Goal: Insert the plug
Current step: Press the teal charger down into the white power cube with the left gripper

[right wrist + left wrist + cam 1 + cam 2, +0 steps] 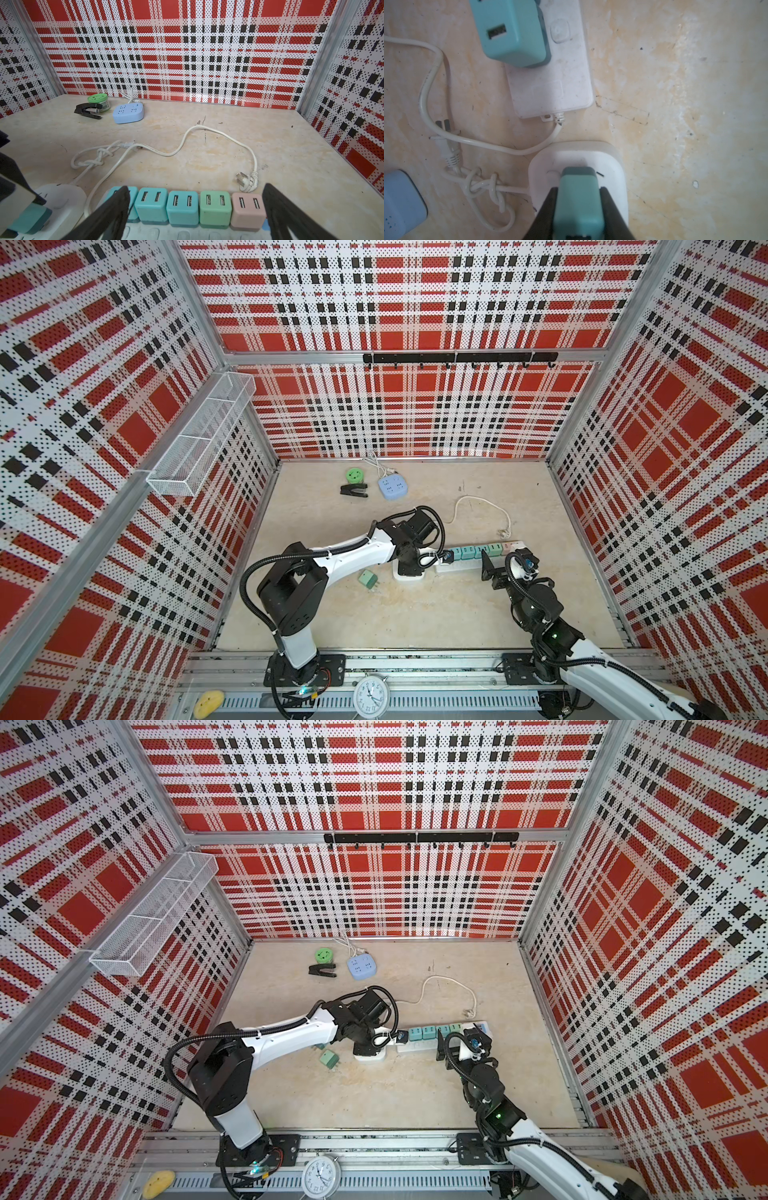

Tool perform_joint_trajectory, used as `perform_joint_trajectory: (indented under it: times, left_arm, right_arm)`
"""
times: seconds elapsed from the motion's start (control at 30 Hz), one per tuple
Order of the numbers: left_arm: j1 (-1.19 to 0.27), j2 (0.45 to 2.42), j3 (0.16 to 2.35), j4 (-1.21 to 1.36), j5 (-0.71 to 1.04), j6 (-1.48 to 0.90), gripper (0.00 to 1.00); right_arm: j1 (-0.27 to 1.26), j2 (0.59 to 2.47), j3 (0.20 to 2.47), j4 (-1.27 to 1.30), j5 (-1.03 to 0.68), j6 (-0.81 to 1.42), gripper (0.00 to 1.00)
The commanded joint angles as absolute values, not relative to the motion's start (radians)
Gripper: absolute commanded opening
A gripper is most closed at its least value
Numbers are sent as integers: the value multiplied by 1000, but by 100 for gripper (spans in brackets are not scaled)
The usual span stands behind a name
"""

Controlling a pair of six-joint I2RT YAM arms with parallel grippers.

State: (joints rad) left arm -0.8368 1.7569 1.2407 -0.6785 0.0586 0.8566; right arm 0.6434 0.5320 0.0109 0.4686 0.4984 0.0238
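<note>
The left hand (579,190) is clamped on the teal plug (579,207), its 2 black fingers (546,214) pressing the plug's opposite sides. The plug stands over the white socket (612,162), a rounded block on the surface (675,104). Its darker base meets the socket's face, and 1 slot shows just beside that base. The prongs are hidden, so I cannot tell whether they have entered the holes or only rest on top.

Just beyond the socket lies the end of the power strip (566,93), and the socket's knotted cord (481,185) trails off to one side. The right hand (196,187) hangs over the strip with its fingers spread wide apart, gripping nothing. Below it, a row of 5 charger cubes (182,205) sits seated in the strip. A spare green plug (368,578) lies loose on the surface beside the left arm.

By my judgement the task is in its late part: the plug is gripped and set on the socket. What seems left is the push home until the base sits flush, then letting go. How square the plug sits is hard to judge, so a skewed press is the likely risk.
</note>
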Motion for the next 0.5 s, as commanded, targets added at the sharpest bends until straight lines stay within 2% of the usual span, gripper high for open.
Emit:
perform_joint_trajectory:
  times: [0.0, 0.47]
  left_arm:
    - [-842, 1738, 1246, -715, 52, 866, 0]
    - [-853, 1720, 1238, -717, 40, 858, 0]
  right_arm:
    - [638, 546, 35, 512, 492, 35, 100]
    - [633, 559, 40, 514, 486, 37, 100]
